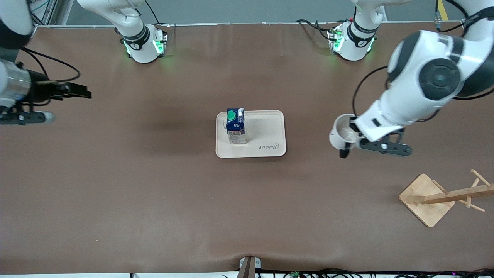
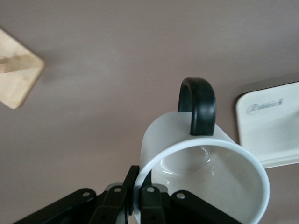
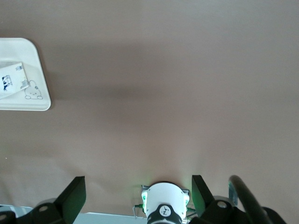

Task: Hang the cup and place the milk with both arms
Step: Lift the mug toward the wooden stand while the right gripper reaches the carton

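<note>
From the front, the milk (image 1: pixel 236 126) stands on a tray (image 1: pixel 266 135) mid-tabletop, while the left gripper (image 1: pixel 349 139) carries the cup (image 1: pixel 341 133) above bare tabletop (image 1: pixel 154 193) near a wooden rack (image 1: pixel 444 197) at the left arm's end. The left wrist view shows its fingers (image 2: pixel 145 198) clamped on the cup's (image 2: pixel 205 177) rim. In the right wrist view the right gripper (image 3: pixel 135 196) moves with fingers spread over the right arm's end.

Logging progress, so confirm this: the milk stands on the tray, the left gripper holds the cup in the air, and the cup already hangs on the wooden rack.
One part is wrong: the cup does not hang on the rack yet. The front view shows it clamped in the left gripper above bare table, apart from the rack. The milk does stand on the tray.
</note>
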`<state>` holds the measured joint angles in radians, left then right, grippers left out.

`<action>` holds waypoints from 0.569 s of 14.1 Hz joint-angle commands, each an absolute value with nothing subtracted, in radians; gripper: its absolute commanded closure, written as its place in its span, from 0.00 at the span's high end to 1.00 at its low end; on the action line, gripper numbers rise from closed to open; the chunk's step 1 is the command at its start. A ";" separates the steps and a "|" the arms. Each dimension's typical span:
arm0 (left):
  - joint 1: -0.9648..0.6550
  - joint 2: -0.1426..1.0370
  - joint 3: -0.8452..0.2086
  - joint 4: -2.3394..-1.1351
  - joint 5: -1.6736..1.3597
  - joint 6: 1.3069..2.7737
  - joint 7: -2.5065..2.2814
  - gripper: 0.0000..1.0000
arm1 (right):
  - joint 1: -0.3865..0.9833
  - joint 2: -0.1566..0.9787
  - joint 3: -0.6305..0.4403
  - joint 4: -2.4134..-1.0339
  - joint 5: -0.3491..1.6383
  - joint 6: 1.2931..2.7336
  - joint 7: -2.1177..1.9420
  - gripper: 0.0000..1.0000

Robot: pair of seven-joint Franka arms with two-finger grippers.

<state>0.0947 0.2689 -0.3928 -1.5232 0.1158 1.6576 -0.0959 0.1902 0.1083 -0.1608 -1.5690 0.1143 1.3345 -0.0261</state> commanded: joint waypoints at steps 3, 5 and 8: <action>0.238 0.264 -0.396 -1.460 0.097 1.611 0.006 0.00 | 0.322 0.173 -0.167 -1.560 0.201 1.426 0.014 1.00; 0.299 0.246 -0.393 -1.460 0.098 1.609 0.020 0.00 | 0.415 0.196 -0.166 -1.560 0.225 1.498 0.215 1.00; 0.399 0.241 -0.396 -1.459 0.091 1.634 0.055 0.00 | 0.566 0.245 -0.166 -1.559 0.236 1.632 0.515 1.00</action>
<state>0.3422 0.2583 -0.3885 -1.4631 0.1066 1.6350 0.0259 0.4796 0.2137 -0.1535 -1.5686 0.2205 1.5752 0.3665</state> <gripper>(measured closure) 0.934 0.000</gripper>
